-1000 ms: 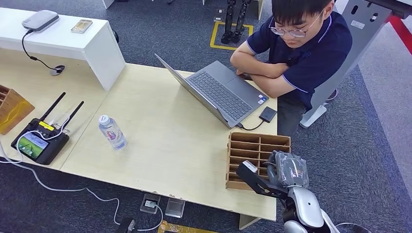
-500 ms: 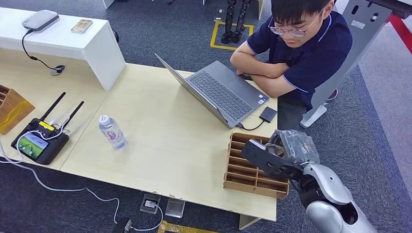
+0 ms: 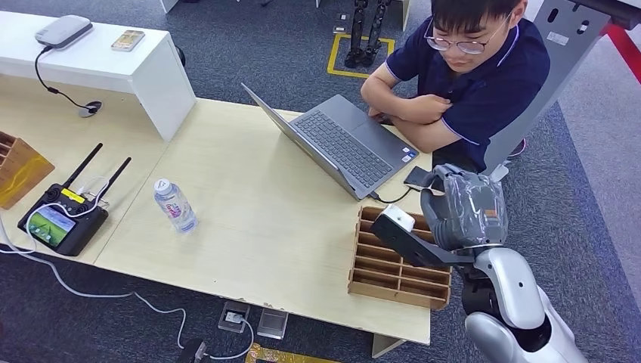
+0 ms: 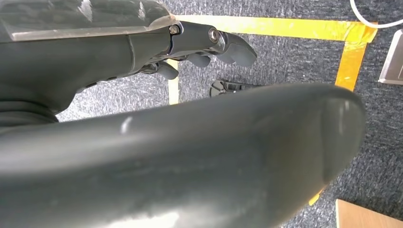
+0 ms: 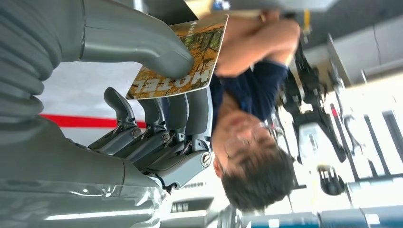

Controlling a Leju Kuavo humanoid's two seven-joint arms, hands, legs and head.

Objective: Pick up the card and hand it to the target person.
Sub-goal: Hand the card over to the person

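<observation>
A card [image 5: 183, 57] with an orange and green picture and the word HOTEL sits pinched between the thumb and fingers of my right hand [image 5: 157, 118]. In the head view my right hand [image 3: 465, 212] is raised over the far end of the wooden slotted organizer [image 3: 397, 261], with its back toward me, so the card is hidden there. The person [image 3: 469, 83] in a navy polo sits just beyond it at the table's far right corner, arms folded. My left hand [image 4: 180, 118] hangs over the floor with nothing in it, fingers loosely extended.
An open grey laptop [image 3: 340, 144] stands in front of the person, with a black adapter [image 3: 417, 178] beside it. A water bottle [image 3: 175, 206], a remote controller [image 3: 60, 219] and a wooden box [image 3: 19, 170] are to the left. A white shelf [image 3: 98, 60] stands at the back left.
My right hand has risen from the right side of the organizer and moved forward toward the person. The person has lifted their head slightly.
</observation>
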